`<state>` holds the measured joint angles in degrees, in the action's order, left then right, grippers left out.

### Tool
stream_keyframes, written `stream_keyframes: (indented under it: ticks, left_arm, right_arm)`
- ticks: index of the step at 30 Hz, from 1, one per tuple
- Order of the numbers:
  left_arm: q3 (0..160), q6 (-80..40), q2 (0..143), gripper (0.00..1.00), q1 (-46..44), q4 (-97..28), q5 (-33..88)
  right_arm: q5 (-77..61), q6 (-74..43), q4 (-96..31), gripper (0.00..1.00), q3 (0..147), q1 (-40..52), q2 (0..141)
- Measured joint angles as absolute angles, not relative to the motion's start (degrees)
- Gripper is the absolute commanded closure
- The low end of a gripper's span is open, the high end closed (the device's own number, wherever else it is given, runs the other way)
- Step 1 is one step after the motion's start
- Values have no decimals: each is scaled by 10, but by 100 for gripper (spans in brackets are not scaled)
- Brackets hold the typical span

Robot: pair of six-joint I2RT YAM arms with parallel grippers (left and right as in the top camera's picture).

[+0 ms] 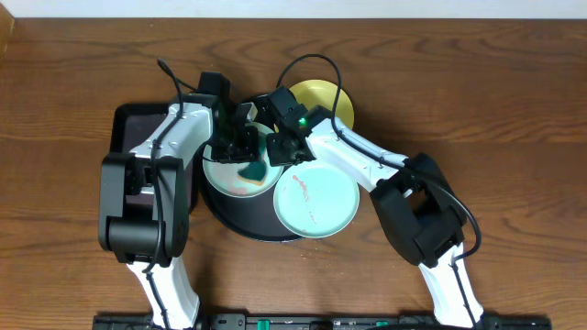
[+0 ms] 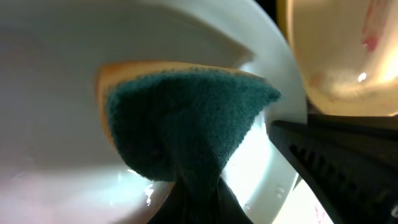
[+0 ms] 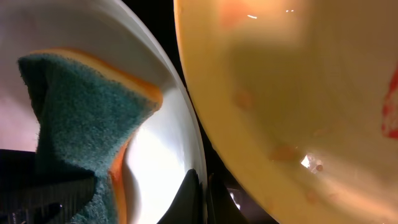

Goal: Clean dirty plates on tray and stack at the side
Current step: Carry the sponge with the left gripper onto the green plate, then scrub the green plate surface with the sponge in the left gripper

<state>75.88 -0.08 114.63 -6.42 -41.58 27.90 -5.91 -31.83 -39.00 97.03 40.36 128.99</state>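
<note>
The small round pale mint plate (image 1: 225, 174) lies on the left part of the large round black tray (image 1: 243, 215), and I judge that the scrubbing of this plate is the step in hand. On it rests the green scouring sponge with an orange-yellow backing (image 1: 253, 170), green side towards the left wrist camera. The left gripper (image 1: 244, 152) is clenched on the sponge from above. The right gripper (image 1: 278, 151) seems pinched on the right rim of the mint plate to hold it steady, with the rim between its closed fingers (image 3: 186, 196). A faint reddish mark shows on the lower part of this plate. The second mint plate (image 1: 316, 202), with thin red-brown smears, and the pale yellow plate (image 1: 323, 96), also stained, sit on the right of the tray and overlap its edge. No plate is stacked at the side yet. For the next move I would press the sponge flat and sweep it over the remaining mark while the right arm holds the rim firmly.
</note>
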Motion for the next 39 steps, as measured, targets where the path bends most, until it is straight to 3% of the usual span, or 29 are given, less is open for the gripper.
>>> stream_keyframes:
  ticks: [5, 12, 16, 39]
  left_arm:
    - [766, -35, 1143, 93, -69, -434, 225]
    - [766, -119, 1103, 92, -70, -461, 20]
    - [766, -143, 1083, 93, -72, -448, -31]
    - [684, -204, 1072, 92, -132, -365, -45]
  right_arm:
    - [-59, -318, -390, 99, 970, 404, 1290]
    - [-59, -318, -390, 98, 970, 404, 1290]
    - [-59, -318, -390, 98, 970, 404, 1290]
    - [-60, -318, -390, 98, 970, 404, 1290]
